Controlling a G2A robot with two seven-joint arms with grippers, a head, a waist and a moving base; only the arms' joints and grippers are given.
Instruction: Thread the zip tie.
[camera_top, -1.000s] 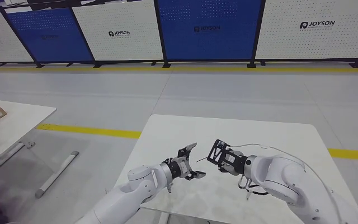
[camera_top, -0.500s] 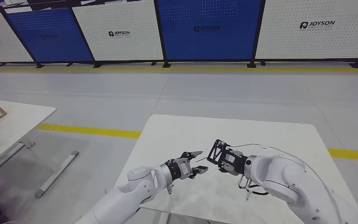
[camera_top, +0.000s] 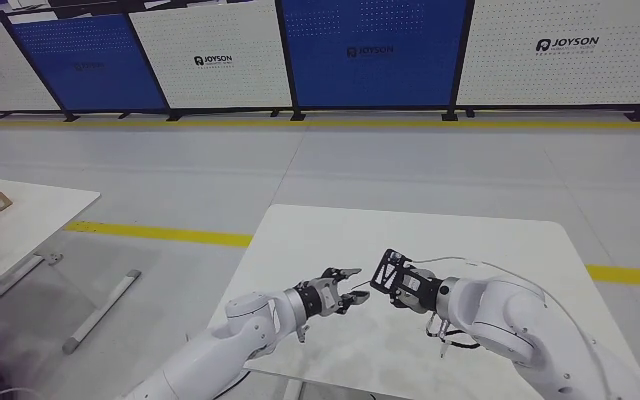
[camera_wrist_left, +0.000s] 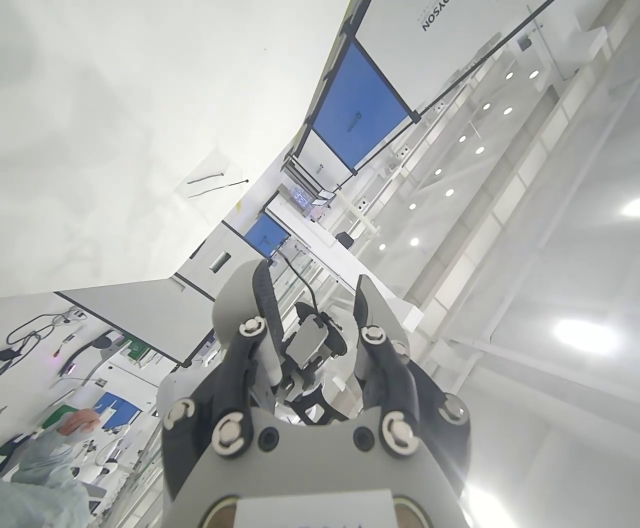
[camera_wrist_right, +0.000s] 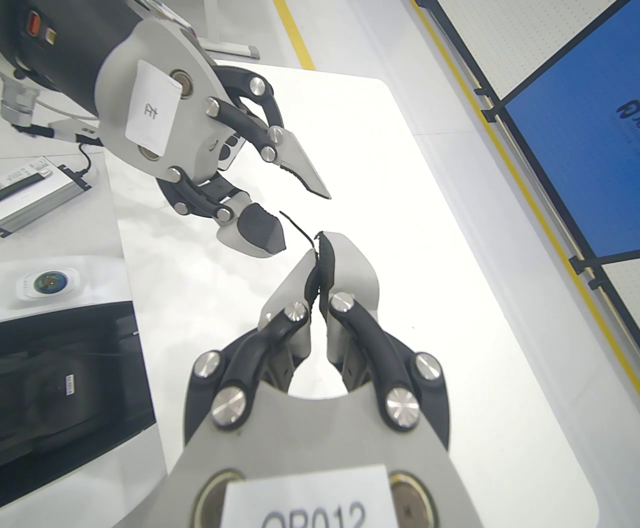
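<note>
As the right tool (camera_wrist_right: 318, 252) pinches the zip tie (camera_wrist_right: 298, 229), the left tool (camera_wrist_right: 304, 219) gapes nearby.

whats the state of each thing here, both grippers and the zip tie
right gripper, shut on the thin black zip tie
thin black zip tie, pinched in the shut fingers, short free end sticking out toward the left gripper
left gripper, open, empty, close to the tie's free end
</note>
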